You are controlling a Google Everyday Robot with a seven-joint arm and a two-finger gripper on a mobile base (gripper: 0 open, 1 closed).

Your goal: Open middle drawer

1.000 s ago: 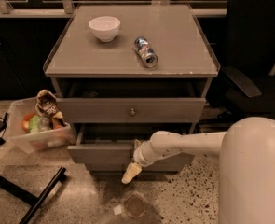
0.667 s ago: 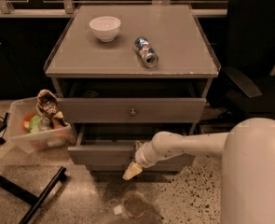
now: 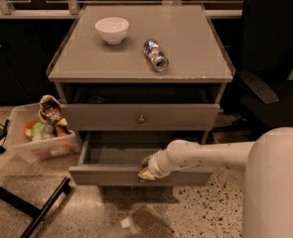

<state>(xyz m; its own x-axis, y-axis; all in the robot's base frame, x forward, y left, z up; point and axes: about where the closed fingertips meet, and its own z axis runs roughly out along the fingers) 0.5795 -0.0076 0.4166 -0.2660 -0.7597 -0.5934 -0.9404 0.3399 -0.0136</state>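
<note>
Gripper (image 3: 146, 171): at front centre of the wide grey flat-fronted middle drawer (image 3: 101, 175); closed or not, cannot tell.
Pull axis: straight outward.

Arm (image 3: 213, 152) outstretched, gripper (image 3: 147, 169) low, ctr of view.

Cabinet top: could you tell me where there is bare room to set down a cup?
On the cabinet top, the right side past the can and the front strip before the bowl are bare. Between bowl and can is tight. The gripper is at the middle drawer front, well below.
</note>
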